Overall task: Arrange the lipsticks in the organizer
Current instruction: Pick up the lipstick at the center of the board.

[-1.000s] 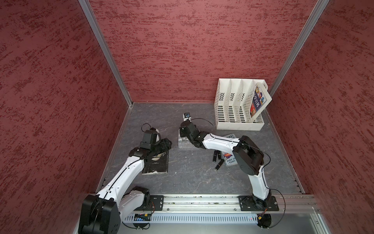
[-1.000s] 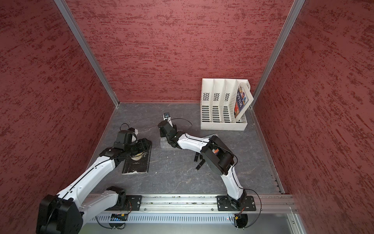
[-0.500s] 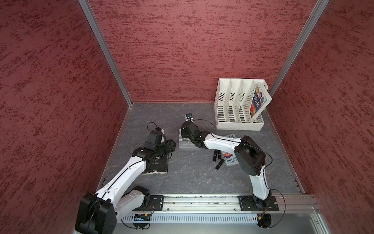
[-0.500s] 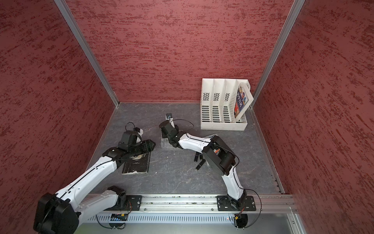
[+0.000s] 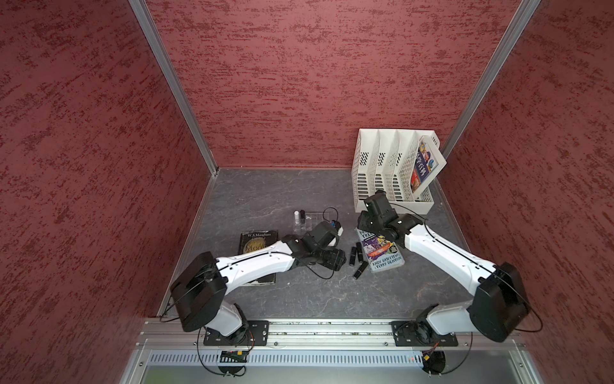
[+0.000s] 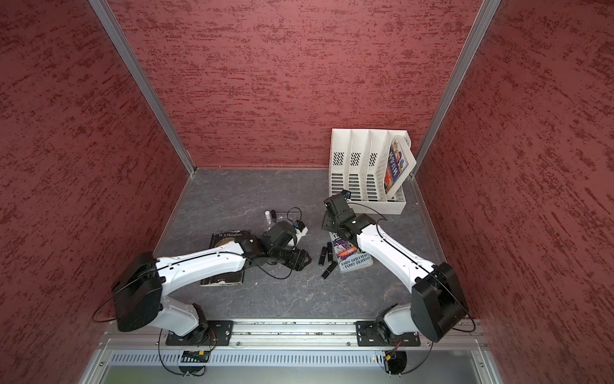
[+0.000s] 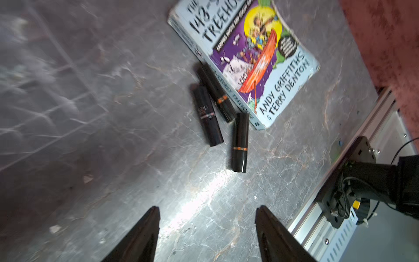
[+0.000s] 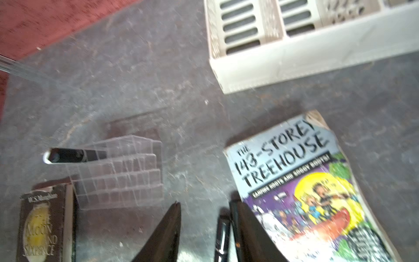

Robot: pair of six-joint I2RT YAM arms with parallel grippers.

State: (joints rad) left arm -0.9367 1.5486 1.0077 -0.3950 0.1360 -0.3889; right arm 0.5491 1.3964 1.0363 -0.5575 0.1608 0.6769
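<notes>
Grey tabletop (image 5: 265, 192): three black lipsticks (image 7: 207, 115) lie loose beside a paperback (image 7: 260, 56).
I see left gripper (image 7: 207, 208) and right gripper (image 8: 206, 205) both spread and empty.

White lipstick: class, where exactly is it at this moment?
In both top views the white lipstick stands at the left end of the clear organizer, beside a black lipstick.

Black lipsticks (image 7: 207, 115), clear gridded organizer (image 8: 127, 177)
</notes>
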